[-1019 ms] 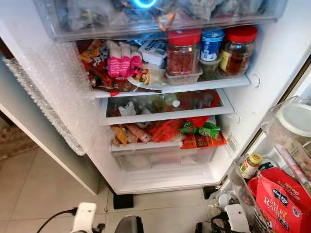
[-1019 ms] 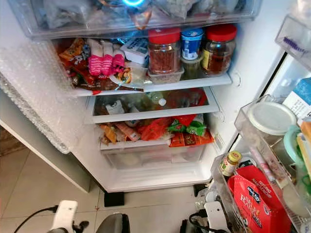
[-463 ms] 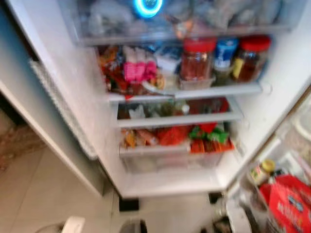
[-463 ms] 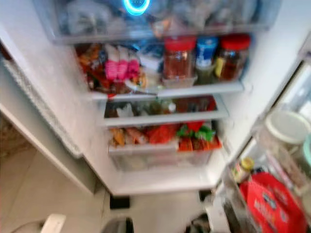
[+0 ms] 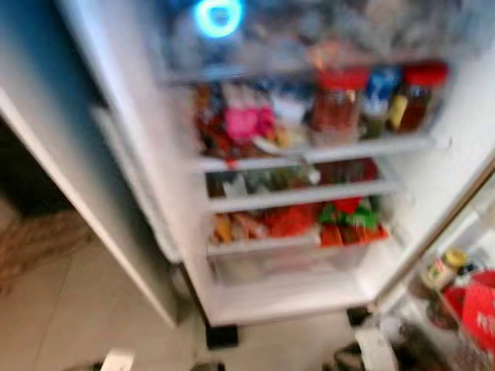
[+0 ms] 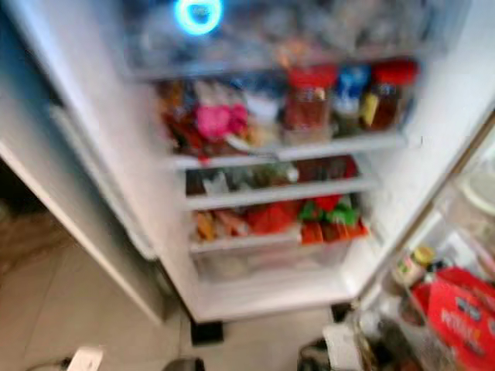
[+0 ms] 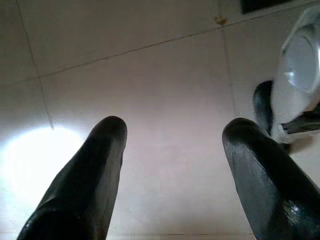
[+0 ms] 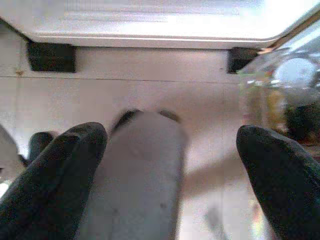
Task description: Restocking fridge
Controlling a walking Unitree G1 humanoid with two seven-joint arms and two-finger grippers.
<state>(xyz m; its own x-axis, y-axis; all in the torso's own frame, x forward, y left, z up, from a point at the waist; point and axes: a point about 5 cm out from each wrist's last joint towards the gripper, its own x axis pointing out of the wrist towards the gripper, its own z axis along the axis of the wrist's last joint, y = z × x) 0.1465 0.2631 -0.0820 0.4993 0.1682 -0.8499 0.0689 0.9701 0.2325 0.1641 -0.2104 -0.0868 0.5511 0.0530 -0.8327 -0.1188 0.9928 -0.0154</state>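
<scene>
Fridge [image 5: 309,193] open, shelves blurred; wrist views: both grippers' jaws spread, empty, over floor tiles [image 7: 150,75].

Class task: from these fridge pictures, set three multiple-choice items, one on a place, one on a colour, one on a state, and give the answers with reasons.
1. Where do the two red-lidded jars stand?
A. on the floor
B. on the upper open shelf, at its right end
C. in the bottom drawer

2. What colour is the round light at the top of the fridge?
A. blue
B. green
C. orange

3. How are the fingers of the left gripper?
A. shut on a jar
B. shut on nothing
C. open, holding nothing

Answers
1 B: both red-lidded jars sit on the upper open shelf, right of the pink packet.
2 A: the round light glows blue.
3 C: the left gripper shows bare floor tiles between its spread fingers.
</scene>
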